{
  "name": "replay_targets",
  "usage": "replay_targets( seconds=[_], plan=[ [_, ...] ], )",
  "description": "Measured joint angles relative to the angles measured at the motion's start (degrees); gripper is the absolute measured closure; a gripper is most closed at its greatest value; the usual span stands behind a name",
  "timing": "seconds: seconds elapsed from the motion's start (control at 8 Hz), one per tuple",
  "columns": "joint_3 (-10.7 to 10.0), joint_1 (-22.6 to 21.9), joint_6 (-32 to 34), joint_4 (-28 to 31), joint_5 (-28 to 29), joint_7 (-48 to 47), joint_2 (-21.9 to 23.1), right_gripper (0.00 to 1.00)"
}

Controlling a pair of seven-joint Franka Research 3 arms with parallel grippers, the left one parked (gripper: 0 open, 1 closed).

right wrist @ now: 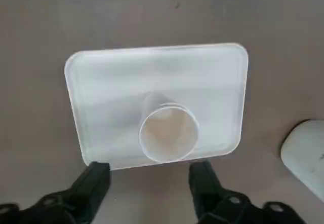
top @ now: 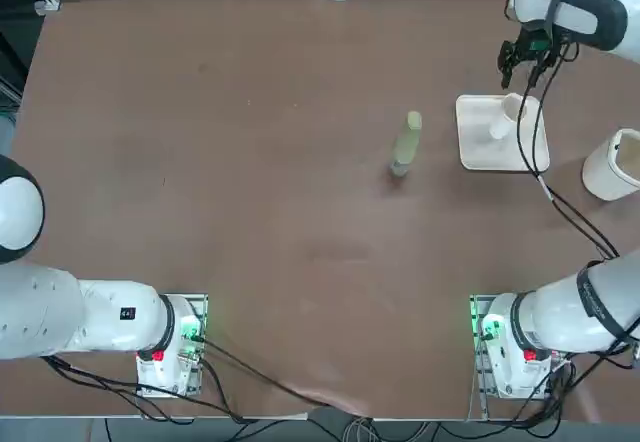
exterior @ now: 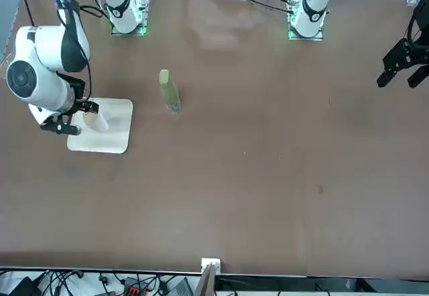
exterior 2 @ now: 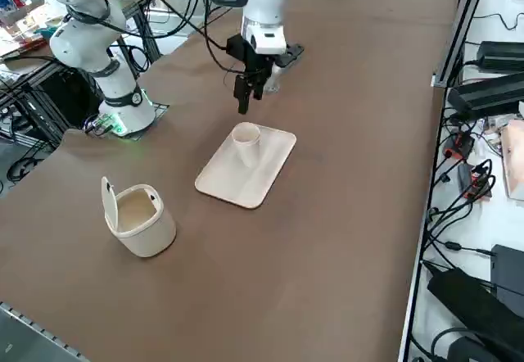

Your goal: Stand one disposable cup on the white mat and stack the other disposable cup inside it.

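- I see a disposable cup (right wrist: 168,134) upright on the white mat (right wrist: 116,82), mouth up, nothing loose showing inside; I cannot tell if it is one cup or two nested.
- The big white tub (exterior 2: 141,217) stands on the table (top: 250,212) nearby, lid flipped up.
- My right end effector (right wrist: 150,181) hovers above the cup, fingers spread, holding nothing.

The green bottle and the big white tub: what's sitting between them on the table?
In the top view, the white mat with the disposable cups lies between the bottle and tub.
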State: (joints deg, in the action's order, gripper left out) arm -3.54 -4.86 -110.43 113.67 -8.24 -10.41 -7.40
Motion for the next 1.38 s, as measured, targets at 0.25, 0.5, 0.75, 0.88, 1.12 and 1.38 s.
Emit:
replay_targets(
  seconds=[0.25, 0.5, 0.75, 0.88, 1.12, 1.38],
  plan=[
    [-0.4, 0.2, 2.8, -6.7, 1.1, 2.8, 1.0, 0.00],
    [-0.6, 0.2, 5.6, -12.8, 6.1, 6.1, 2.6, 0.00],
    [-0.6, 0.2, 6.9, -15.3, 8.4, 6.4, 5.0, 0.00],
    [-0.6, 0.2, 9.0, -16.5, 8.8, 6.4, 5.9, 0.00],
    [-0.6, 0.3, 14.6, -20.3, 9.2, 6.7, 6.6, 0.00],
    [-0.6, 0.8, 17.4, -21.3, 9.3, 8.3, 7.5, 0.00]
  ],
)
